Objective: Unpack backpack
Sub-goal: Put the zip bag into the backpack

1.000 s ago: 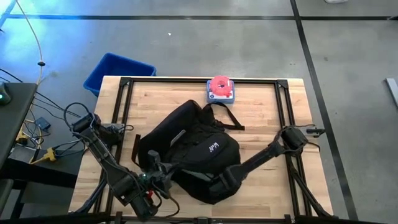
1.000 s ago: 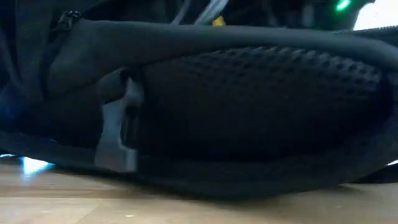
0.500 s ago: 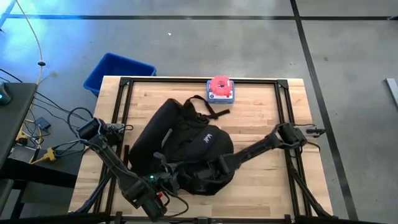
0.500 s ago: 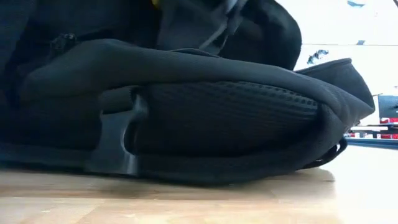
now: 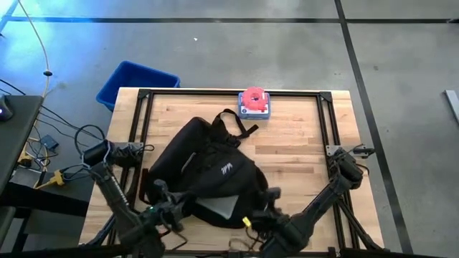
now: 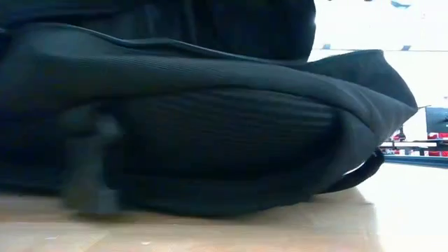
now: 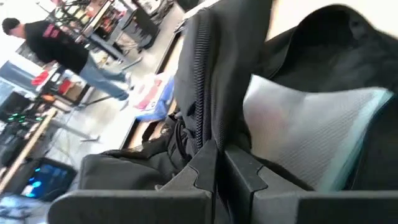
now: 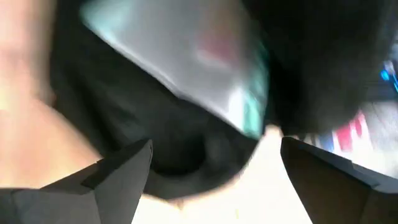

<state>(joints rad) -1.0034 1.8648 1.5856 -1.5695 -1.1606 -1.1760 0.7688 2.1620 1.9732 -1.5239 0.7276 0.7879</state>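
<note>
The backpack (image 5: 204,172) lies across the middle of the wooden table (image 5: 301,136), its opened mouth at the near edge, where a pale grey, teal-edged item shows. Your left gripper (image 5: 166,206) sits at the near-left side of that mouth. In its wrist view the fingers (image 7: 205,177) are clenched together, and a fold of the bag's black edge seems pinched between them. Your right gripper (image 5: 264,218) waits just beside the mouth on the near-right side, with fingers (image 8: 118,171) spread wide and grasping nothing.

A red object on a blue base (image 5: 254,102) stands at the far edge, well apart from the bag. A blue bin (image 5: 136,82) sits off the table's far-left corner.

The risks, as a judgement:
- The left pinch looks thin. If you lift or pull hard, the fabric may slip free and the mouth may fall closed.
- If the right gripper enters at a poor angle, its fingers may snag the lining or a strap (image 5: 240,129) rather than reach the contents.
- The bag is soft and loose on the table. A pull toward you could drag the whole bag over the near edge.
- What is deeper inside than the pale item is hidden, so you would be reaching blind there.
</note>
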